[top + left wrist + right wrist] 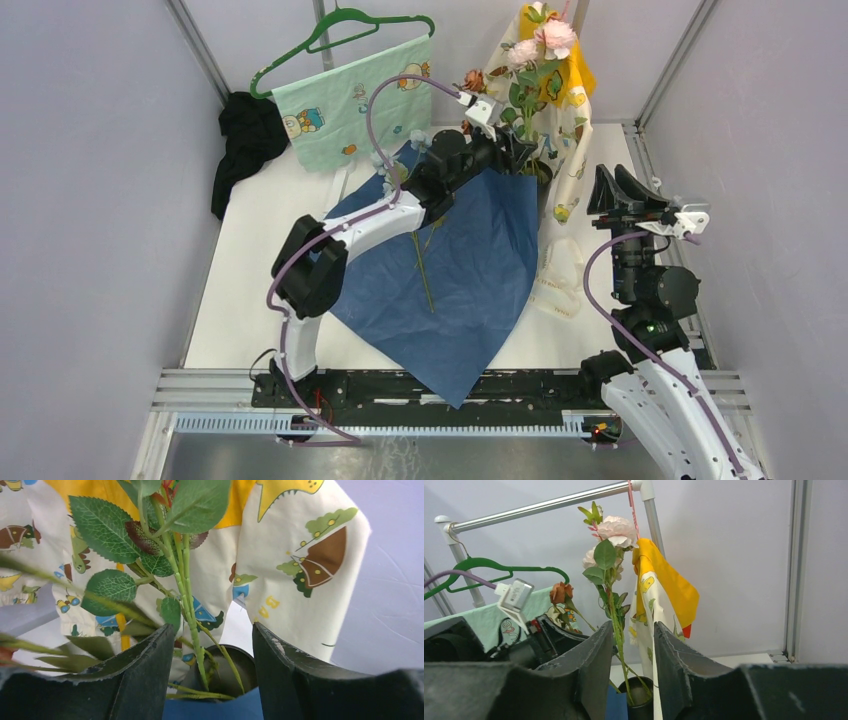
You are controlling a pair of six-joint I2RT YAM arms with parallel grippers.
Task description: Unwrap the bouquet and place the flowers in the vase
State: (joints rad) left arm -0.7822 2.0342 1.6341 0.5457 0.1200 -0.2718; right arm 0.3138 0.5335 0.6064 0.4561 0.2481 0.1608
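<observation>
- Standing upright in the vase [227,667], the flowers [150,545] rise just beyond the tips of the left gripper [212,635], whose jaws are spread and clasp nothing.
- The right gripper [634,630] hangs well apart from the vase, jaws parted and empty, the stems showing through its gap.
- The blue wrapping paper [480,260] lies flat beneath and behind the left jaws, some loose stems [425,270] on it.
- A patterned garment [300,555] hangs just past the vase.
</observation>
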